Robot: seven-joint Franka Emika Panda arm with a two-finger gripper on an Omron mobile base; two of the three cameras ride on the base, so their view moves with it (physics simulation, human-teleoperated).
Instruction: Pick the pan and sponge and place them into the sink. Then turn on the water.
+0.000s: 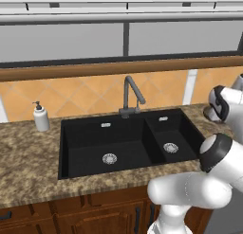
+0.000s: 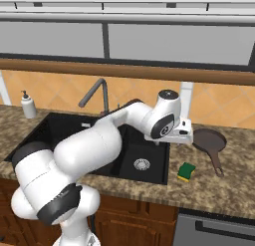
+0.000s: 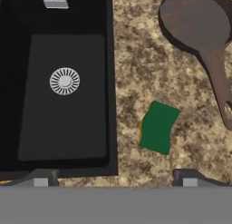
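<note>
The pincer (image 3: 115,178) hangs wide open and empty over the counter (image 3: 136,60), between sink (image 3: 111,82) and sponge (image 3: 158,127). The pan (image 3: 195,21) lies beyond the sponge, handle toward the pincer, so both look easy to reach.

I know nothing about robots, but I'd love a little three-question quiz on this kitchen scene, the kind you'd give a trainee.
1. True or false: the pan already lies inside the sink.
2. Multiple choice: where is the sponge? A) in the large basin; B) on the counter between the sink and the pan's handle; C) beside the soap dispenser.
3. Fill in: the hand hangs above the counter with its fingers ____.

Key
1. False: the pan sits on the counter, right of the sink.
2. B.
3. Open, holding nothing.
</note>
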